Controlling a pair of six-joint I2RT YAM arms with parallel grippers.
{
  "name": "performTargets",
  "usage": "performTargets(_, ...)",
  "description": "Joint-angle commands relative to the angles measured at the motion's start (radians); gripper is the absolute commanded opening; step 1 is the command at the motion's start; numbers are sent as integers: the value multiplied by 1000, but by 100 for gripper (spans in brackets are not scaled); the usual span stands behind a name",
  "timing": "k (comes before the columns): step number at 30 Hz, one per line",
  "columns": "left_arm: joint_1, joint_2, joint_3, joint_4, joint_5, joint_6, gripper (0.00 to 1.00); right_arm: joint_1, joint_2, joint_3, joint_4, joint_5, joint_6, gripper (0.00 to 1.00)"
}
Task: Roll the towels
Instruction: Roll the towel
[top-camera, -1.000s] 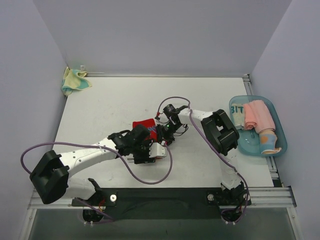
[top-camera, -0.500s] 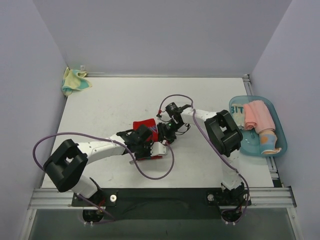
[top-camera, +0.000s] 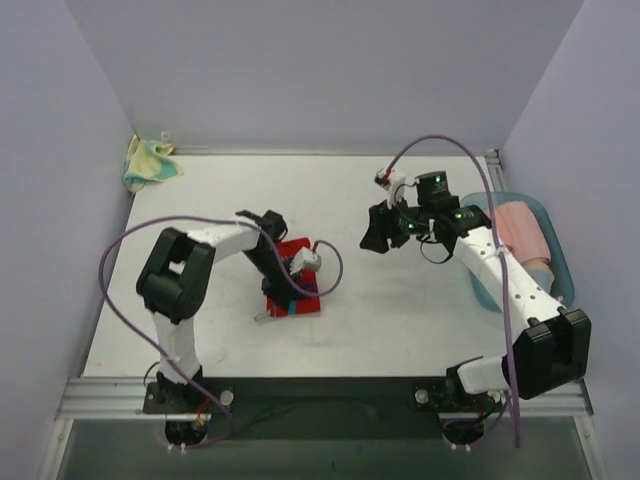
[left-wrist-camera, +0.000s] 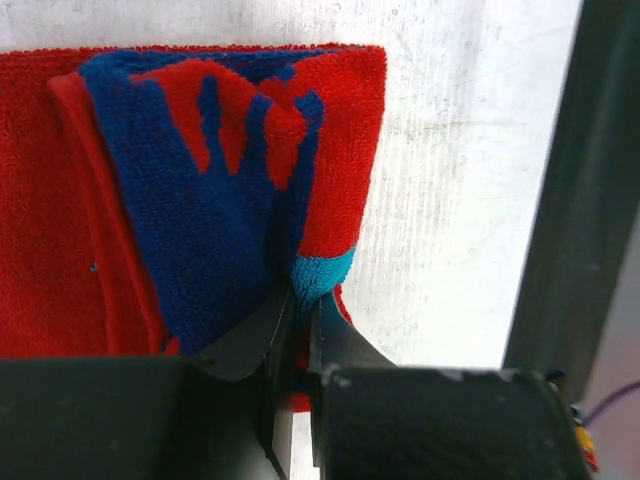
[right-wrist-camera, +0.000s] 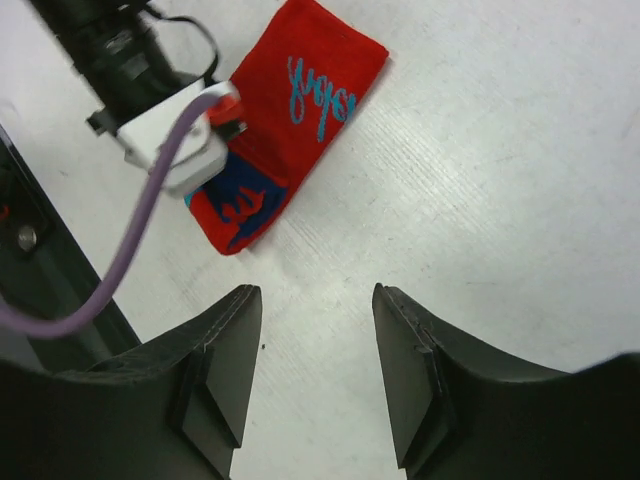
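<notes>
A red towel (top-camera: 285, 250) with blue and teal print lies left of the table's middle, and its near end is folded over. My left gripper (top-camera: 292, 290) is shut on that folded end. In the left wrist view the jaws (left-wrist-camera: 302, 295) pinch the teal and blue corner of the towel (left-wrist-camera: 330, 150). My right gripper (top-camera: 378, 238) hangs open above bare table to the right of the towel, with nothing between its fingers (right-wrist-camera: 315, 295). The right wrist view shows the towel (right-wrist-camera: 300, 100) ahead with the left gripper's white body on it.
A blue tray (top-camera: 548, 215) at the right edge holds a rolled pink towel (top-camera: 515, 228); my right arm hides other items in it. A crumpled yellow-green towel (top-camera: 150, 162) lies in the back left corner. A purple cable (top-camera: 330, 275) loops beside the red towel.
My right gripper let go of the red towel, opened and rose away to the right. My left gripper shut on the towel's near end, coming down a little.
</notes>
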Motion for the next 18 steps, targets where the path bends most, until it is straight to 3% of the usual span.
performTargets(1,40,113,104,-237,129,119,10,24,-78,-3,-138,46,-272,49)
performTargets(4,69,252,208,-337,182,167,10,131,-79,61,-270,87,-484,53)
performTargets(5,74,276,230,-356,192,173,10,183,-68,87,-384,149,-542,53)
performTargets(7,84,326,271,-385,194,178,9,350,-49,118,-433,245,-596,51)
performTargets(9,89,351,302,-405,188,185,9,439,-40,106,-410,318,-598,58)
performTargets(10,89,372,310,-431,188,202,9,510,-28,94,-373,343,-580,72)
performTargets(12,91,394,334,-465,183,221,9,576,18,77,-318,397,-557,78)
performTargets(18,101,460,390,-535,179,251,9,694,174,20,-57,478,-567,73)
